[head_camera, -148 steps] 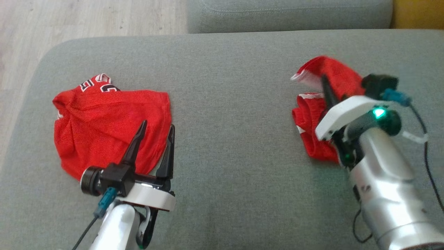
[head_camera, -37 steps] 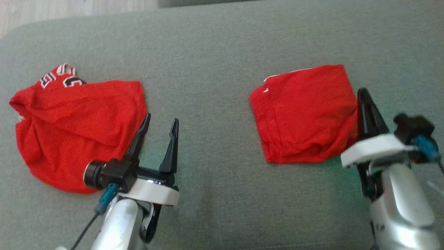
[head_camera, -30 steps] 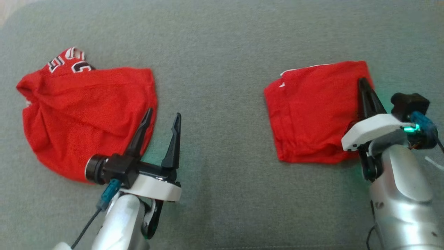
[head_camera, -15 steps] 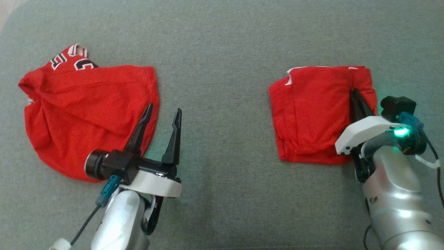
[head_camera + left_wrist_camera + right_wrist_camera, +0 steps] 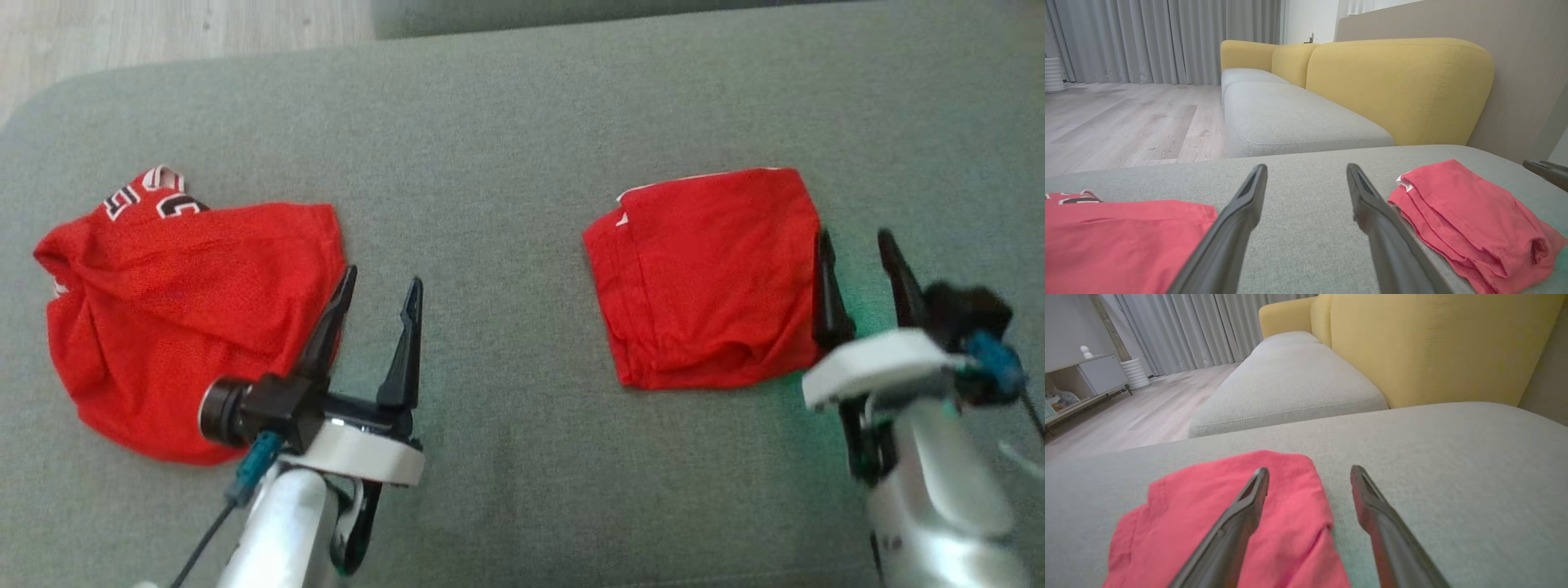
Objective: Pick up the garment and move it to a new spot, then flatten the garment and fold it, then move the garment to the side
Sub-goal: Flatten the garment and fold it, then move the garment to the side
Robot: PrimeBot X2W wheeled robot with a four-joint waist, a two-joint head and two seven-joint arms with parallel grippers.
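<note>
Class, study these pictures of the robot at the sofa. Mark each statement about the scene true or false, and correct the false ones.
1. The folded red garment lies on the grey cushion. True.
2. The right gripper has its jaws shut on the folded red garment. False: the jaws stand open at the garment's right edge, gripping nothing.
3. The left gripper has its jaws open and holds nothing. True.
4. The lettered jersey is neatly folded. False: it lies crumpled on the cushion, on the robot's left.
</note>
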